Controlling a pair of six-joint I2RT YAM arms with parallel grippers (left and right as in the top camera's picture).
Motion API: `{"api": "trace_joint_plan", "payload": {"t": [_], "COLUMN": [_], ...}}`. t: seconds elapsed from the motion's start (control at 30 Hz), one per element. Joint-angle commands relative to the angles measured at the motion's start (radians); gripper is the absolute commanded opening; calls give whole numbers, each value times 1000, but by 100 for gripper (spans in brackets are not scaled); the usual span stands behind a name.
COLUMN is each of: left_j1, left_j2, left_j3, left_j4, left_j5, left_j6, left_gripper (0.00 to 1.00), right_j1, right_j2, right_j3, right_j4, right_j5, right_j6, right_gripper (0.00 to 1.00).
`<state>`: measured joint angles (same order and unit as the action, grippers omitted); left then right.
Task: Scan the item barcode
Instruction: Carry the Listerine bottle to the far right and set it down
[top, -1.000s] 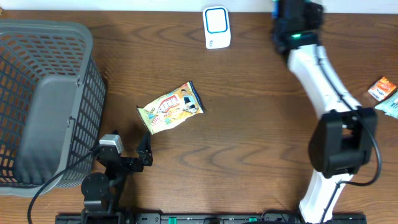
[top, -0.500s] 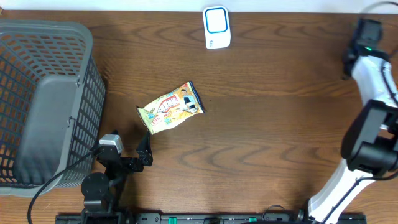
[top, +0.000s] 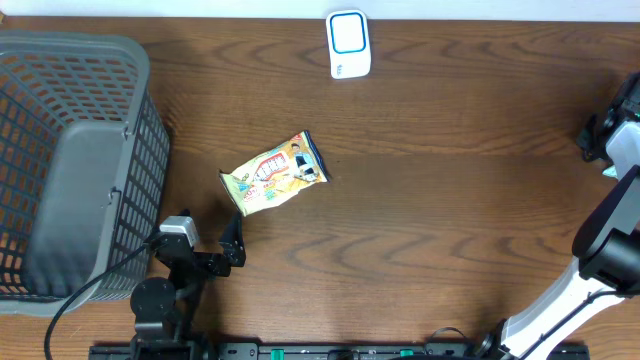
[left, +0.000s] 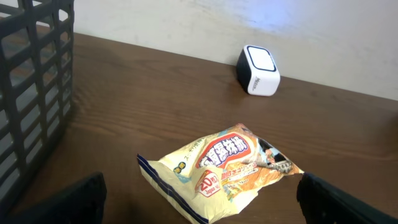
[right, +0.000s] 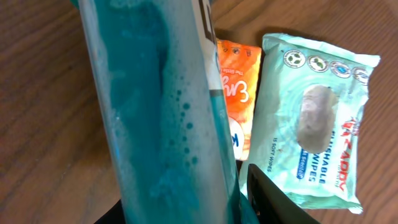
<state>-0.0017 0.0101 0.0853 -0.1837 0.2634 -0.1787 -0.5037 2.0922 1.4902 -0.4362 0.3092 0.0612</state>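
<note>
The left gripper (left: 205, 208) is holding its jaws spread wide with nothing between them; its two dark fingertips (left: 78, 199) are showing at the bottom corners of the left wrist view. Just ahead of that open gap, a yellow snack bag (top: 275, 173) is lying flat on the brown wooden table (top: 430, 200), printed side up and apart from both fingers. Beyond the bag, near the table's far edge, a small white barcode scanner (top: 348, 45) with a blue-ringed face is standing upright, well apart from the bag. To the left of this arm, a dark grey mesh basket (top: 140, 200) is sitting at the table's left side.

The right gripper (right: 186, 210) is holding its jaws partly closed and appears to be gripping a teal bottle (right: 155, 106). The bottle is filling the middle of the right wrist view, running from top to bottom, with bubbles showing in its liquid. One black finger (right: 273, 199) is sitting against the bottle's lower right side. No barcode can be made out on it. Behind the bottle, a pale green pack of wipes (right: 317, 130) is lying flat on the wood, and an orange packet (right: 239, 87) is lying just beside it, partly hidden by the bottle. From overhead, the right arm is reaching to the far right edge of the table, well apart from the scanner and the snack bag.
</note>
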Motion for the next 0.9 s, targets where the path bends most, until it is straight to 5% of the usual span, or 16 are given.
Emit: {"api": "trace_joint_plan", "payload": {"t": [0.0,0.4,0.87], "left_j1": [-3,-3,-2], "left_j2": [-6,-6,-6], "left_j3": [-21,-21,-21], "left_j4": [-18,-18,-18], "left_j5": [13,12,13], "left_j6": [10,10,10], "left_gripper": [98,98,98], "right_j1": [-12,-75,-93], "right_j2": [35,45,45], "right_j3": [3,1,2], "right_j4": [8,2,-1], "right_j5": [19,59,-7], "right_j6": [31,32,40], "right_gripper": [25,30,64]}}
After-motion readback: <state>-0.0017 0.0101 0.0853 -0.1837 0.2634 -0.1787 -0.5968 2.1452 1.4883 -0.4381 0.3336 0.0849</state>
